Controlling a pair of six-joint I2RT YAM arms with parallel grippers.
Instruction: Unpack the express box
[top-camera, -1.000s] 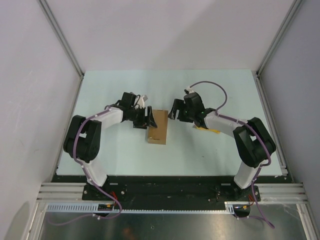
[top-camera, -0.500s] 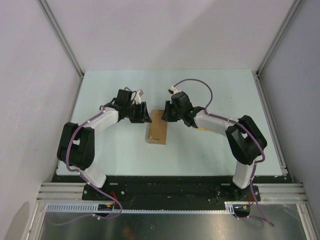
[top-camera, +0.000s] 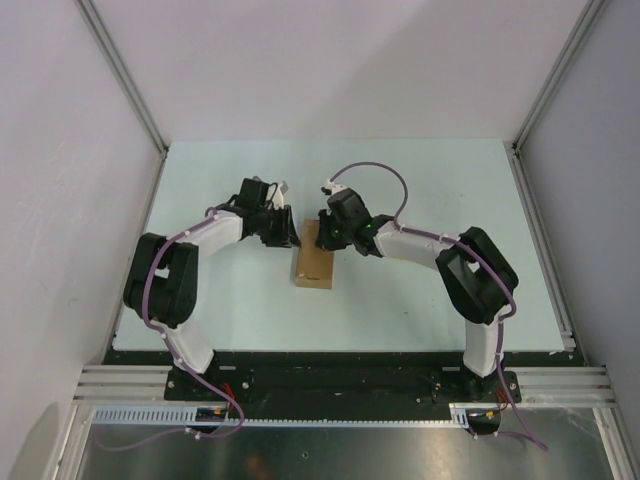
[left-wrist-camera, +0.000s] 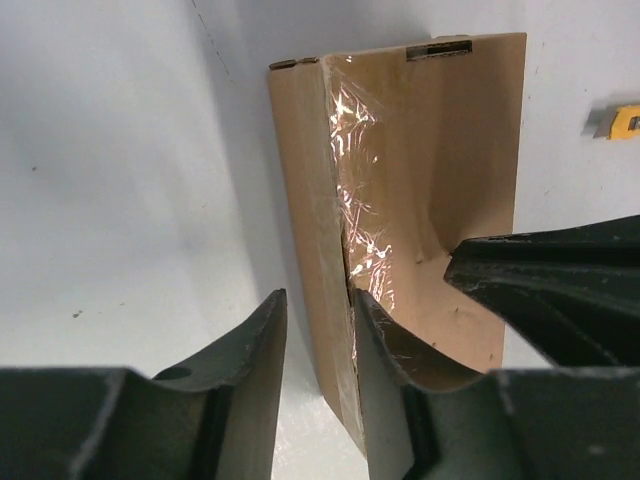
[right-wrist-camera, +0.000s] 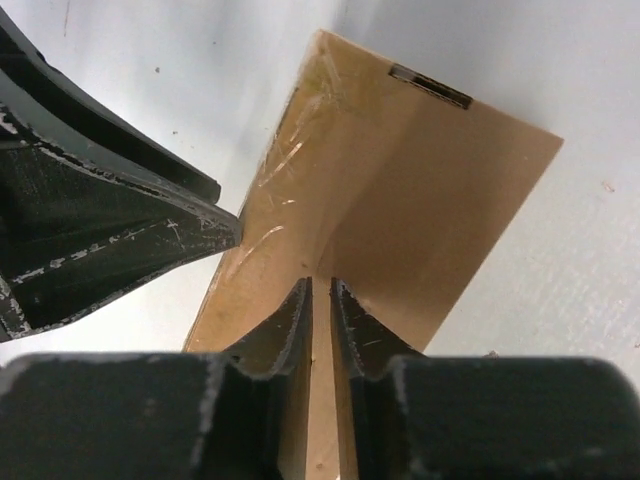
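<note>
The express box (top-camera: 314, 268) is a small flat brown carton lying mid-table, with shiny tape along its seam (left-wrist-camera: 350, 200). My left gripper (top-camera: 287, 236) is at the box's far left corner. In the left wrist view its jaws (left-wrist-camera: 315, 300) straddle the box's left wall (left-wrist-camera: 305, 180). The inner finger touches the cardboard and the outer finger stands off it, so the gripper is open. My right gripper (top-camera: 325, 233) meets the box's far end from the right. In the right wrist view its jaws (right-wrist-camera: 320, 285) are nearly shut over the flat box top (right-wrist-camera: 420, 170), holding nothing.
A yellow piece of a tool (left-wrist-camera: 625, 122) lies on the table to the right of the box. The pale table (top-camera: 420, 190) is fenced by metal posts and white side walls. The two grippers sit a finger's width apart over the box.
The right arm has moved in onto the box's far end. The right jaws have gone from wide to nearly shut, with no cardboard gripped. The left jaws have narrowed around the box's left wall.
</note>
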